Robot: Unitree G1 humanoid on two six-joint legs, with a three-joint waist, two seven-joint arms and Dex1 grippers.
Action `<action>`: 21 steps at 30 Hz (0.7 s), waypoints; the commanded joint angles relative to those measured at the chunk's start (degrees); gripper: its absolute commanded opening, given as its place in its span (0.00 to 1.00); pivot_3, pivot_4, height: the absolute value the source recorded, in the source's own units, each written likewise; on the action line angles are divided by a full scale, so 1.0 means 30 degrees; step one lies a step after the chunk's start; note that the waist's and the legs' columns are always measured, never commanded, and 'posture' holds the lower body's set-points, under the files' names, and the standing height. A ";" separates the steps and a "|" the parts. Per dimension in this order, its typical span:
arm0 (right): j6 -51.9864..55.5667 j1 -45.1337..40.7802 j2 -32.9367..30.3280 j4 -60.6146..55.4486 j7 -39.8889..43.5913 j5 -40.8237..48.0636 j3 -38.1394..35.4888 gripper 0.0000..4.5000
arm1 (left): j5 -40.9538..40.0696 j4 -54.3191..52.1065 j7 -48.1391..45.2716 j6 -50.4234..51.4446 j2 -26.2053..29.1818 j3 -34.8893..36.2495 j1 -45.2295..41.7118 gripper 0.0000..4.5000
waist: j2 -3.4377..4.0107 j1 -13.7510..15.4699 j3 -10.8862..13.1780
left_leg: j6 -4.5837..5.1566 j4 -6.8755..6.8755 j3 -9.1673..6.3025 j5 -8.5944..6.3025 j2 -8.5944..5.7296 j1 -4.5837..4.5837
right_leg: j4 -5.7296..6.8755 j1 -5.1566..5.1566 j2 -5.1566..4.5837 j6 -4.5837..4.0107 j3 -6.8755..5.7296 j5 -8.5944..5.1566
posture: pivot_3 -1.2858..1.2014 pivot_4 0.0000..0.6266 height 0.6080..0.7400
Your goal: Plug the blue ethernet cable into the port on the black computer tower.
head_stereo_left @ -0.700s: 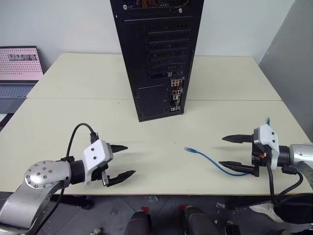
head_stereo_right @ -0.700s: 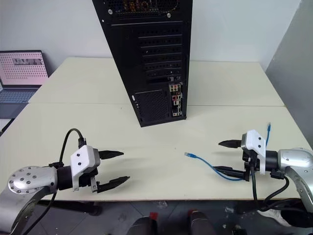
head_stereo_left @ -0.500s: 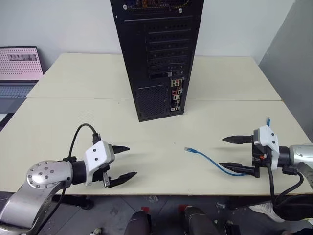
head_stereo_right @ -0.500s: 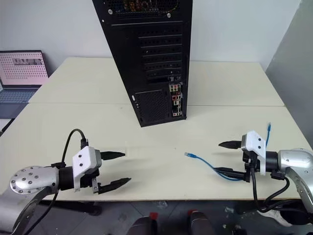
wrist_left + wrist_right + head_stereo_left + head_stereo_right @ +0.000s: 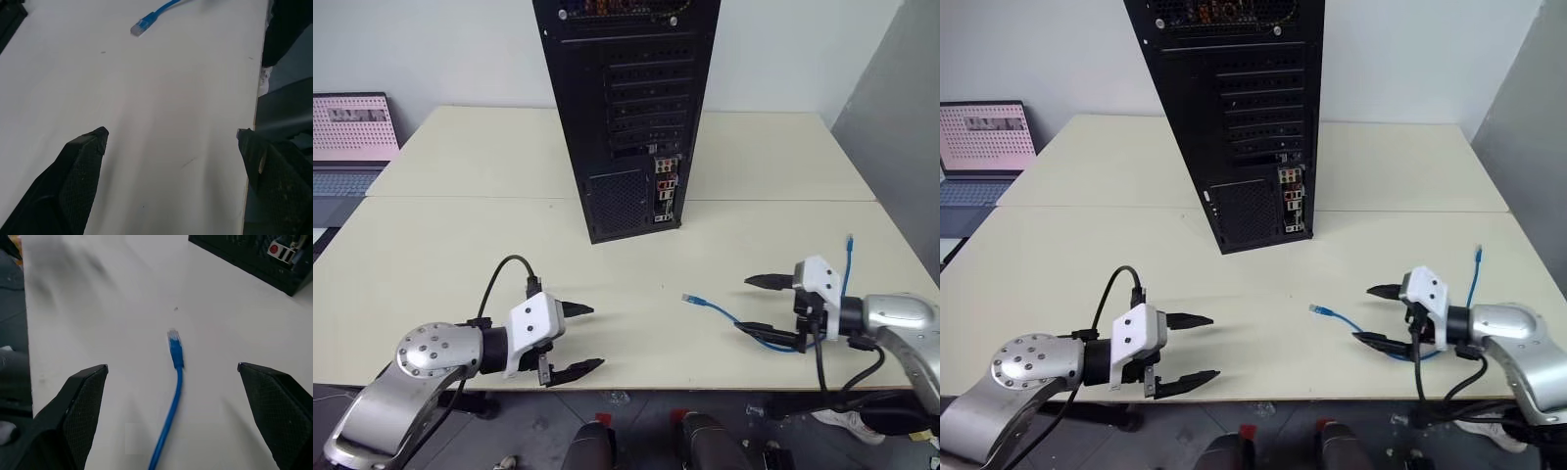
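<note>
The blue ethernet cable (image 5: 744, 322) lies loose on the cream table (image 5: 460, 235), right of centre. One plug (image 5: 688, 298) points left; the other end rises near my right wrist. My right gripper (image 5: 742, 305) is open just right of that plug, its fingers straddling the cord without touching it. In the right wrist view the plug (image 5: 174, 345) lies between the open fingers. My left gripper (image 5: 595, 338) is open and empty near the front edge, left of the plug (image 5: 142, 25). The black computer tower (image 5: 626, 117) stands upright at the back centre, its connector strip with the port (image 5: 665, 191) facing me.
A grey laptop (image 5: 352, 137) with a pink screen sits at the far left. A seam (image 5: 460, 197) crosses the table behind the tower's front face. The front edge (image 5: 646, 389) runs just below both grippers. A grey panel (image 5: 901, 117) stands on the right.
Both grippers have moved inward: the left one to the right along the front edge, the right one to the left, closer to the cable's plug. The cable and tower have not moved.
</note>
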 commanded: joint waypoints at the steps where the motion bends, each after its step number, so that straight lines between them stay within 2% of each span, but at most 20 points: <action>1: -0.0252 -0.0756 0.0773 0.0815 -0.0566 -0.0715 0.0679 1.00 | -0.0319 -0.0494 0.0266 0.0012 -0.0499 -0.0430 -0.0960 1.00 | 0.0000 0.0004 -0.0001 | 0.0000 0.0000 0.0000 0.0000 0.0000 0.0003 | 0.0000 0.0000 0.0000 0.0000 0.0001 0.0000 | 0.52 0.24 1.00; 8: -0.2470 -0.1404 0.2031 0.4208 -0.0330 -0.2714 0.2220 1.00 | -0.0227 -0.0366 -0.0022 0.0285 -0.0601 -0.1156 -0.1883 1.00 | 0.0000 0.0002 -0.0002 | 0.0000 -0.0001 0.0001 0.0000 0.0000 0.0000 | 0.0003 -0.0001 -0.0001 -0.0040 0.0002 0.0023 | 0.52 0.24 1.00; 13: -0.3322 -0.1649 0.2621 0.5181 -0.0358 -0.3347 0.2727 1.00 | -0.0283 -0.0251 0.0104 0.0340 -0.0773 -0.1248 -0.2058 1.00 | 0.0000 -0.0026 -0.0002 | 0.0000 0.0002 -0.0001 0.0000 0.0000 0.0003 | 0.0007 -0.0001 0.0008 -0.0039 -0.0001 0.0022 | 0.52 0.24 1.00; 17: -0.3883 -0.1832 0.3037 0.5761 -0.0494 -0.3942 0.2985 0.86 | -0.0104 -0.0086 0.0074 0.0249 -0.0845 -0.1295 -0.2047 1.00 | 0.0000 -0.0008 -0.0002 | 0.0000 0.0004 -0.0007 0.0000 0.0000 0.0007 | 0.0010 -0.0001 0.0008 -0.0046 0.0002 0.0027 | 0.52 0.24 1.00; 21: -0.4149 -0.1881 0.3084 0.6021 -0.0323 -0.4318 0.3034 0.65 | -0.0326 0.0040 0.0240 0.0603 -0.1043 -0.1227 -0.2159 1.00 | 0.0000 -0.0005 -0.0002 | 0.0000 0.0004 -0.0008 0.0000 0.0001 0.0006 | 0.0010 -0.0001 0.0006 -0.0052 0.0001 0.0031 | 0.52 0.24 1.00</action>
